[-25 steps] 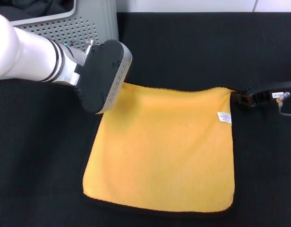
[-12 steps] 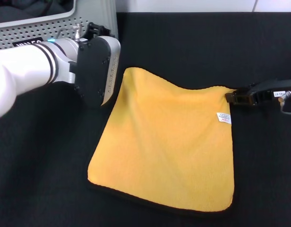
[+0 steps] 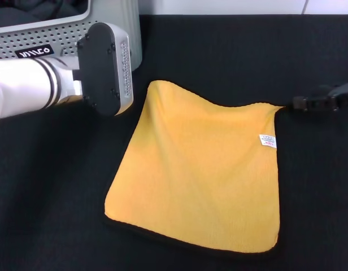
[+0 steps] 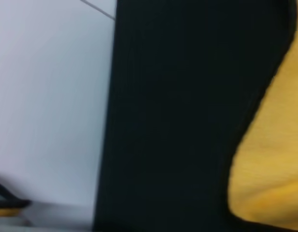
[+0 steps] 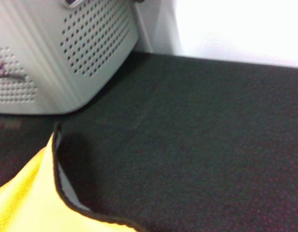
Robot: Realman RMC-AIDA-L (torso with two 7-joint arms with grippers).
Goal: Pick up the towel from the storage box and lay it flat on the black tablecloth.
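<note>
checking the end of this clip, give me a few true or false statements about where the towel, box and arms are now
1. The towel lies on the black tablecloth, yellow side up. True.
2. The towel is inside the storage box. False: it is out on the tablecloth, near the box.
3. The left gripper is clamped on a towel corner. False: it sits off the towel, in front of the box.
4. The right gripper is by the towel's far right corner. True.
5. The white tag sits near the towel's left edge. False: near its right edge.

The light grey perforated plastic storage box (image 3: 112,22) is the one tall obstacle. Just in front of it hangs the left arm's black gripper housing (image 3: 105,69). Beyond the box's right wall, bare black textured tablecloth (image 3: 230,56) lies open.
</note>
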